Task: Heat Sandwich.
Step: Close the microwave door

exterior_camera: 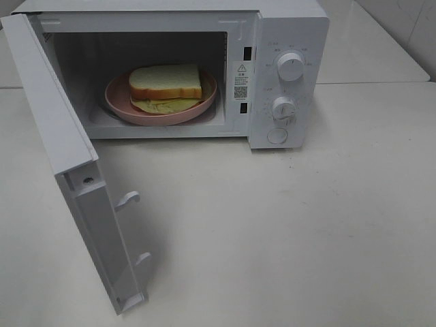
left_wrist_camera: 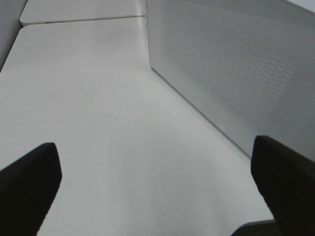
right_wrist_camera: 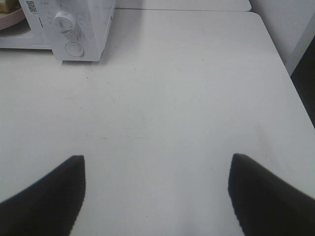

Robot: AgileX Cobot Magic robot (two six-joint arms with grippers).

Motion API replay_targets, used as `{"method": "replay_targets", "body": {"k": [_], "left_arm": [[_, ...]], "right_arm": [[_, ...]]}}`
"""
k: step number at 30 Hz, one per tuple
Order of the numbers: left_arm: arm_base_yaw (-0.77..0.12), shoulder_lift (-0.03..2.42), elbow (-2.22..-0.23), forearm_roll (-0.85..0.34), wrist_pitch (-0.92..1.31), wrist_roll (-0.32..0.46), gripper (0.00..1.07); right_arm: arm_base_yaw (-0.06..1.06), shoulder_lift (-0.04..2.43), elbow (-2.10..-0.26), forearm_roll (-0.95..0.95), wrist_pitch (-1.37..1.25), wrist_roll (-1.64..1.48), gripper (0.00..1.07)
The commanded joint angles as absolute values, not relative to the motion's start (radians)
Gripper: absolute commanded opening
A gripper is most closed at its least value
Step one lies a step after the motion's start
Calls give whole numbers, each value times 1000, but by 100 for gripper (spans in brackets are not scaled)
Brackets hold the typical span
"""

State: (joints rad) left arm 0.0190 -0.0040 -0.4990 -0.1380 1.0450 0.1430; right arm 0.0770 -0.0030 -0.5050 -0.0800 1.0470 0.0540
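- White smooth tabletop [exterior_camera: 306, 225] carries everything; nothing lies on it in the door's swing path, so the closing sweep looks unobstructed;
- White box-shaped microwave oven [exterior_camera: 289, 27] stands at the far side, cavity open toward the near side; closing it appears to be the step in hand, before any dial is turned;
- White hinged microwave door [exterior_camera: 48, 116] swings out to the near left, hinged at the far left; push its outer perforated face [left_wrist_camera: 236, 73] close to the free near edge, following the arc rightward and away, gently enough that the oven does not slide;
- Black two-fingered left gripper [left_wrist_camera: 155, 162] is spread wide and empty, just beside that door face, so it seems the natural one to push; the black two-fingered right gripper [right_wrist_camera: 157, 160] is likewise parted and empty, over bare table near and to the right of the oven;
- Round pink plate [exterior_camera: 119, 102] sits wholly inside the cavity, apparently behind the sill;
- White-bread sandwich with tan crust and yellow-green filling [exterior_camera: 165, 82] lies on that plate;
- Two white latch hooks [exterior_camera: 127, 199] on the door's inner edge must enter the slots [exterior_camera: 245, 51] right of the cavity; press until they seat.
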Motion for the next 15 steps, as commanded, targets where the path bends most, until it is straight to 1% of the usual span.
{"method": "replay_targets", "body": {"k": [1, 15], "left_arm": [[20, -31, -497, -136, 1031, 144, 103], [20, -31, -497, -136, 1031, 144, 103]], "right_arm": [[69, -31, -504, -78, 1037, 42, 76], [69, -31, -504, -78, 1037, 43, 76]]}}
